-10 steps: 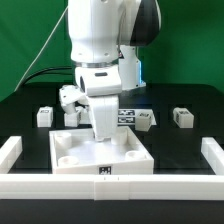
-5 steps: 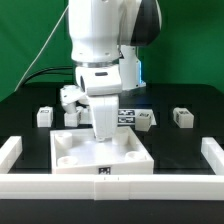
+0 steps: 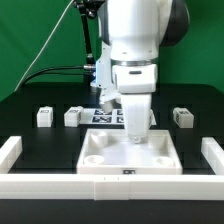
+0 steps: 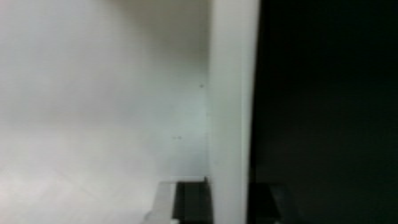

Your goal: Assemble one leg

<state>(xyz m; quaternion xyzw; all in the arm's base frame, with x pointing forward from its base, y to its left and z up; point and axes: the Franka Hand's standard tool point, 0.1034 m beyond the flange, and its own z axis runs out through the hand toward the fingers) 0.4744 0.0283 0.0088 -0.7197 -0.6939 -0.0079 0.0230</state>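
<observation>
1. Bench (image 3: 40, 140): black top that carries all the parts.
2. Arm (image 3: 135, 45): has swung toward the exterior view's right vs. 0.5 s ago and now stands over the tray's back edge.
3. Border rails (image 3: 50, 186): white, fencing the front and both sides. Unmoved.
4. Tray (image 3: 155, 170): has shifted toward the exterior view's right by approx. the same amount as the arm, so it was prob. dragged along by the claw. Judged a repositioning step, with no leg work begun yet. Contents: the corner sockets in view are empty, and only the claw tip reaches in at the back wall.
5. Marker board (image 3: 103, 117): flat on the bench behind the tray, still partly covered by the arm.
6. Legs, in a row behind the tray and all apart from it:
   - Leg 1 (image 3: 44, 116) and leg 2 (image 3: 72, 117) sit toward the exterior view's left.
   - Leg 3 (image 3: 152, 118) is partly hidden by the arm.
   - Leg 4 (image 3: 182, 117) sits toward the exterior view's right.
   - None is in a socket and none is in the claw, so the task's main step is still to do.
7. Claw (image 3: 136, 138): in the wrist view a bright wall strip runs btw. two dark fingertips (image 4: 191, 205), w/ the pale tray floor on one side and the dark bench on the other. The jaws are nearly closed, and they appear clamped on the tray's wall. It holds no leg.
</observation>
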